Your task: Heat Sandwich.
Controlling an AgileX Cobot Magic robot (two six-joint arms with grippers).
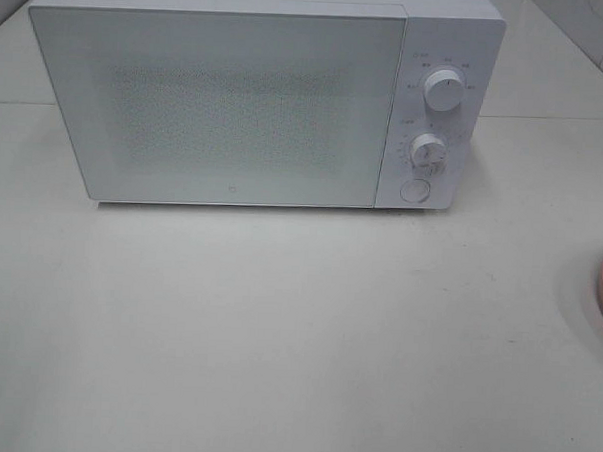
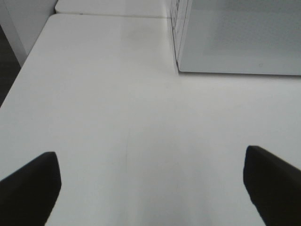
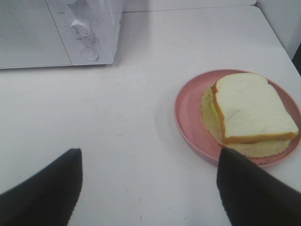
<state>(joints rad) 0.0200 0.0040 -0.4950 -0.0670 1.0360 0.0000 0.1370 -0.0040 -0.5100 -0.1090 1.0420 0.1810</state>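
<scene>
the sandwich [image 3: 254, 110] lies on a pink plate [image 3: 188, 117] on the table [image 1: 277, 335], off to the right of the microwave [image 1: 257, 94], whose door [image 1: 217, 107] is shut. the right gripper [image 3: 148, 188] hangs just short of the plate, fingers spread, holding nothing; the left gripper [image 2: 150, 188] is spread wide over bare table. nothing looks started: i'd guess the door needs opening first, likely via the round button [image 1: 414, 190].

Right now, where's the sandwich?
The sandwich lies on the pink plate on the table, right of the closed microwave. The exterior high view shows only the plate's rim at its right edge; the right wrist view shows it whole.
</scene>
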